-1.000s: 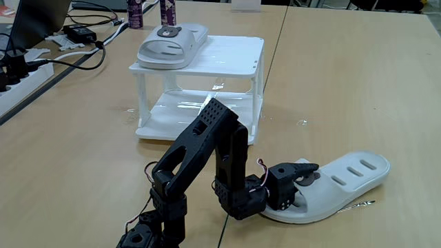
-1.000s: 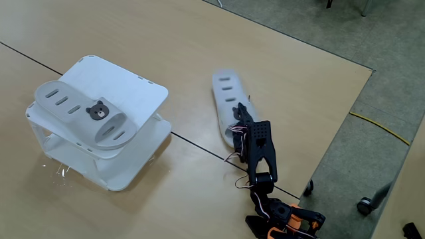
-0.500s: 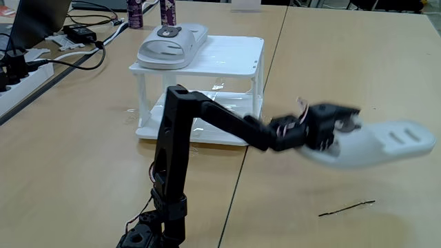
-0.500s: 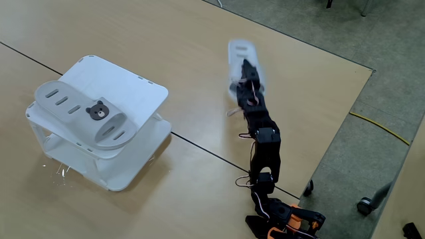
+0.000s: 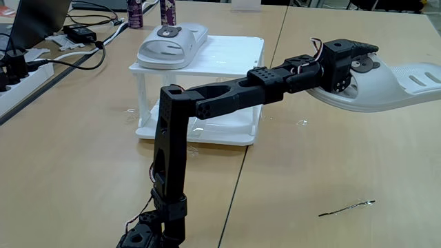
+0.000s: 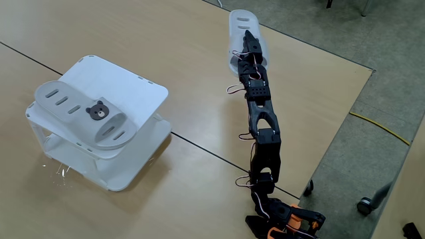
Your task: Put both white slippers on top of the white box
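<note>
One white slipper point(image 5: 167, 44) with a bear badge lies on the flat top of the white box point(image 5: 231, 55), at its left side; in the other fixed view that slipper point(image 6: 83, 112) rests across the white box point(image 6: 136, 93). The arm is stretched out far from its base, and my gripper point(image 5: 368, 60) is shut on the strap of the second white slipper point(image 5: 396, 84), holding it in the air to the right of the box. From above, my gripper point(image 6: 250, 40) lies over that slipper point(image 6: 238, 23).
Cables, a power strip point(image 5: 17, 76) and a laptop sit at the far left of the table. Two purple bottles point(image 5: 135, 12) stand behind the box. A thin dark strip point(image 5: 346, 207) lies on the table at front right. The table's edge point(image 6: 332, 143) runs near the arm's base.
The arm has lifted the second slipper off the table and swung it up and away from its base, stretching out nearly straight. The slipper on the box has not moved.
</note>
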Controlling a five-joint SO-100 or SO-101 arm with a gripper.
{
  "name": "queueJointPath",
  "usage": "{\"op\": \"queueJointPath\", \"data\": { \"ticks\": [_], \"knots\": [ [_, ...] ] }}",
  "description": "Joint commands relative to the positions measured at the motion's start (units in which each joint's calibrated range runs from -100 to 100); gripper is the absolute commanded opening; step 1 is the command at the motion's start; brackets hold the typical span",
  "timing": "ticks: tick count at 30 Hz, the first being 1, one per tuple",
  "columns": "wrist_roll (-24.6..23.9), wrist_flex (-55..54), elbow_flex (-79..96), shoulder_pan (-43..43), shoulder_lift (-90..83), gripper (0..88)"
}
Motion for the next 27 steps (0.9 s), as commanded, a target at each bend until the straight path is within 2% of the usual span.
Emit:
{"op": "queueJointPath", "data": {
  "ticks": [1,7,17,20,27],
  "knots": [
    [0.42,0.16,-10.43,0.54,-8.99,0.8],
    [0.42,11.64,-23.87,0.54,-8.99,0.8],
    [0.42,18.02,-34.79,-0.03,-8.99,0.8],
    [0.42,18.02,-34.70,-3.49,-8.66,0.8],
    [0.42,18.02,-33.98,-19.44,-8.23,0.8]
  ]
}}
